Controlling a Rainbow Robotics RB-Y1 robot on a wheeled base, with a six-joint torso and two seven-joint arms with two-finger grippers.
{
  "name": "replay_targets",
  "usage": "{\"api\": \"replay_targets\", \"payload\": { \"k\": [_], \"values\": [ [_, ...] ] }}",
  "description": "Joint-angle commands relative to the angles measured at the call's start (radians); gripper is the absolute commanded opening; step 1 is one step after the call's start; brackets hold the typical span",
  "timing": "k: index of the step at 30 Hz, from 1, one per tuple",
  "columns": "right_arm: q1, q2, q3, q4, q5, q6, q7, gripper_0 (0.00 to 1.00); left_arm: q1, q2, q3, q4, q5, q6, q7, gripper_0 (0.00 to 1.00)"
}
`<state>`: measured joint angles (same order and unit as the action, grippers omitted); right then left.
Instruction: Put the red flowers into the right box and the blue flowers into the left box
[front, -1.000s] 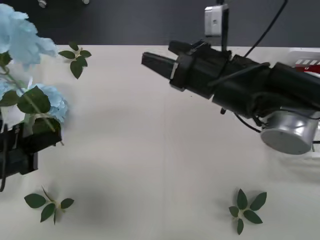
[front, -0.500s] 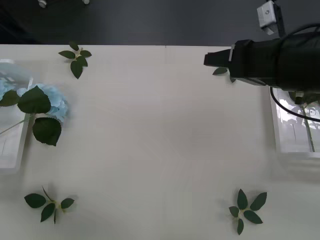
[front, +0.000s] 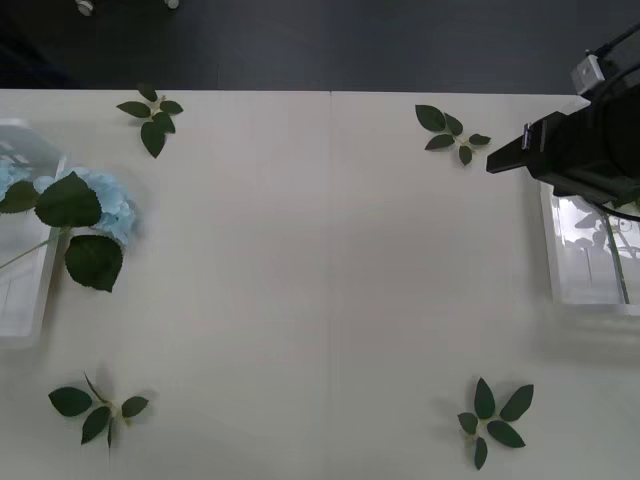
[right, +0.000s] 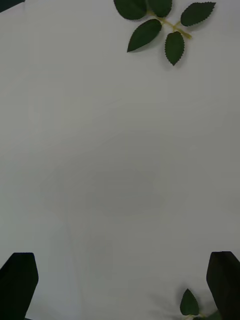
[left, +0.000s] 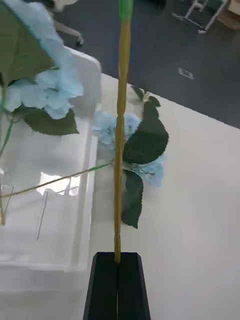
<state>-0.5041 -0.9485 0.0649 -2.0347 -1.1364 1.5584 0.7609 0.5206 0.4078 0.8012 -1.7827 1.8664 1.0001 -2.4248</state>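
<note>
Blue flowers (front: 95, 205) lay draped over the left box (front: 22, 310) rim; our left gripper (left: 118, 285) was clamped on one stem. Our right gripper (right: 120, 285), jaws apart, hung by the right box (front: 590, 280).

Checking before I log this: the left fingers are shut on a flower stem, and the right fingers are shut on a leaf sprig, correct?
Not quite. The left gripper is indeed shut on a flower stem, but the right wrist view shows the right gripper open and holding nothing, its fingers apart over the bare table; a leaf sprig lies beside one.
</note>
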Motion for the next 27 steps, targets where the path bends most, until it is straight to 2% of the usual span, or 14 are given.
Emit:
{"api": "replay_targets", "payload": {
  "k": [1,6,15,27],
  "values": [
    [-0.016,-0.027,-0.007,0.014,0.03,-0.003,-0.023,1.0,-0.001,0.034,0.004,-0.023,-0.076,-0.044,0.101,0.0],
    [-0.016,-0.026,-0.004,0.044,0.041,-0.004,-0.02,1.0,-0.017,0.032,0.001,-0.023,-0.176,-0.094,0.243,0.0],
    [-0.011,-0.024,0.001,0.111,0.041,-0.049,-0.008,1.0,-0.133,0.043,0.001,-0.023,-0.374,-0.109,0.405,0.0],
    [-0.017,-0.024,0.038,0.228,0.037,-0.205,0.032,1.0,-0.3,0.045,0.001,-0.023,-0.713,-0.113,0.609,0.0]
  ]
}}
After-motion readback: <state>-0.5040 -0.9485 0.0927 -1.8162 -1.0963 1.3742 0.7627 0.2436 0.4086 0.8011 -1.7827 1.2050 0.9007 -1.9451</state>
